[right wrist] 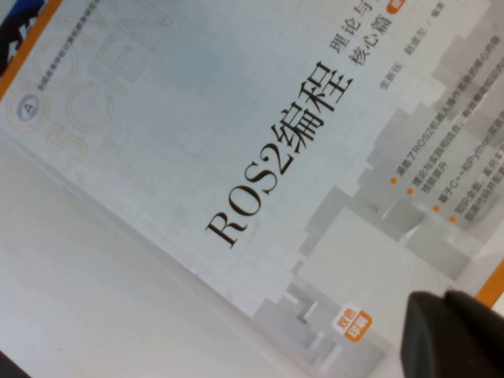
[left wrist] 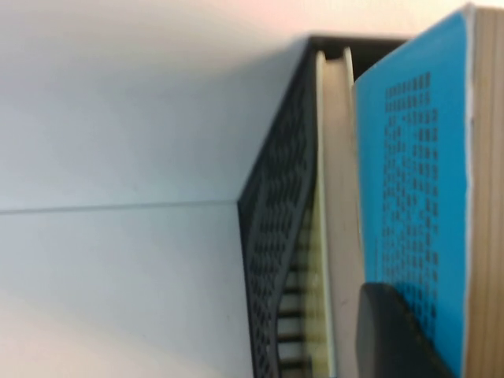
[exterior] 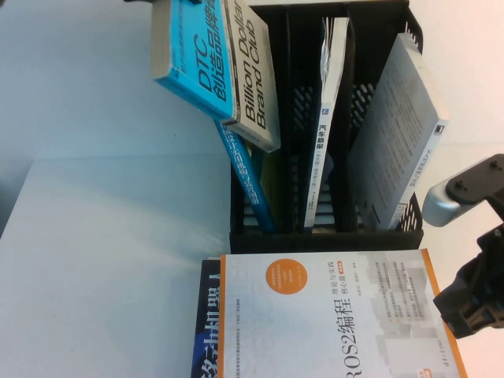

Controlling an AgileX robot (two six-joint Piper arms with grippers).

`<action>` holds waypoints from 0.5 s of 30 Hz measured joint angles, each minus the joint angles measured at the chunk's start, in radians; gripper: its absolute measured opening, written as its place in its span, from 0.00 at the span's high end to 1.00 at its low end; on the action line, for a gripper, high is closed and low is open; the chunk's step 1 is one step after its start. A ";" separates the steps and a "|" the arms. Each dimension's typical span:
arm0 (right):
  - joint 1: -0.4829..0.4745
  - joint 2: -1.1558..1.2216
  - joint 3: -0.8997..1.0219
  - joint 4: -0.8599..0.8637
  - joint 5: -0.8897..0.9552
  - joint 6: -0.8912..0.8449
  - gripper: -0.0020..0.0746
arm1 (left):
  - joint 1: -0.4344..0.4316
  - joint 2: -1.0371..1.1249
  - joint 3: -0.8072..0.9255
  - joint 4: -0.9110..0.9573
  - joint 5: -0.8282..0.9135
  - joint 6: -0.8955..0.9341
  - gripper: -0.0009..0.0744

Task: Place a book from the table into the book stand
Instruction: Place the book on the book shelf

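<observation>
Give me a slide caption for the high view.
Left gripper holds the book tilted above the book stand; right gripper waits beside the ROS2 book.

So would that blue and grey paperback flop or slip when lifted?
The blue and grey paperback book looks thick, so probably fairly stiff. Its glossy cover may slip. Tilted above the black plastic book stand, it could tip sideways. Left gripper holds it; right gripper hovers aside.

We note a white, orange-edged ROS2 book point(exterior: 331, 315) lying flat at the near edge, overlapping a dark-covered book point(exterior: 206, 331) on its left. Three more stand upright: a blue-spined book point(exterior: 250, 183), a thin white book point(exterior: 324, 134) and a grey book point(exterior: 398, 134) leaning rightward.
</observation>
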 joint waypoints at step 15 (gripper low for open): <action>0.000 0.000 0.000 -0.020 -0.002 0.003 0.98 | 0.000 0.085 -0.002 0.000 -0.066 0.029 0.33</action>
